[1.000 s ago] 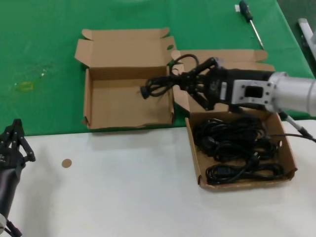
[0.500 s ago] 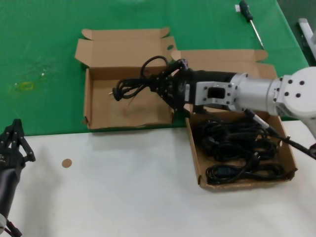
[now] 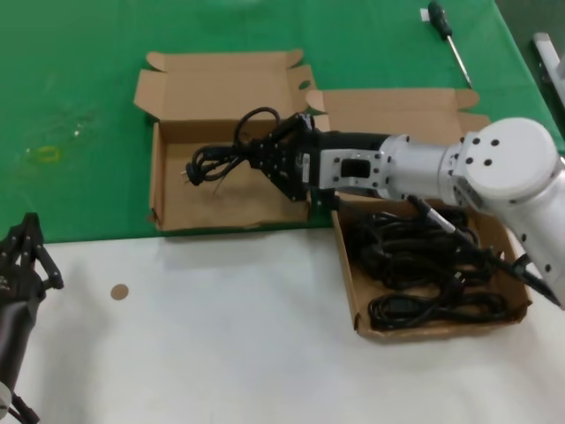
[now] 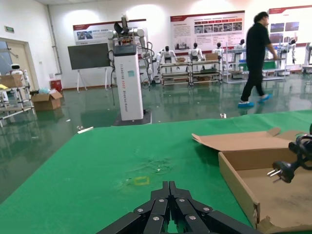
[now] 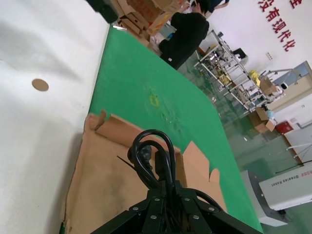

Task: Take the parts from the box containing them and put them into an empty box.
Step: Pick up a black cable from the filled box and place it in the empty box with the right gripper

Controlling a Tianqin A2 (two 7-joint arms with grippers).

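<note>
The right gripper [image 3: 281, 164] reaches across from the right side of the bench, its jaws clamped on 1 bundled power cord [image 3: 231, 155] held above the floor of the smaller cardboard box [image 3: 228, 190]. The cord's plug [image 3: 189, 175] points toward that box's left wall, its prongs showing. The smaller box sits on the green mat [image 3: 79, 97], its front wall at the mat's near edge. Just beside it to the right, the larger box [image 3: 435, 334] holds the remaining cords [image 3: 424, 265]. The left gripper [image 3: 25, 256] waits at the bench's near left corner, jaws closed on nothing. A screwdriver [image 3: 448, 37] lies near the far right edge.
</note>
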